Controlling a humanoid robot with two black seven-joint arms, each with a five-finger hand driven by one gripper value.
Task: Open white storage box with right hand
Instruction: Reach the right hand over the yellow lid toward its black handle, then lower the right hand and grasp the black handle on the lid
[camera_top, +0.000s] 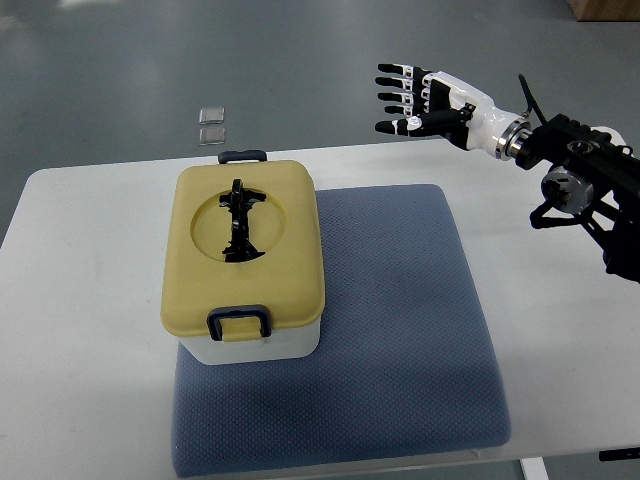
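White storage box (250, 342) is seated on the left part of a blue-grey mat (400, 340), which is laid on the white table (80, 300). Yellow lid (200, 270) is still closed, black handle (239, 221) folded flat in its recess; dark latches are seen at the near (237, 322) and far (243, 156) edges. Right hand (412, 100) is held in the air at upper right, well apart from the box, fingers spread, nothing gripped.
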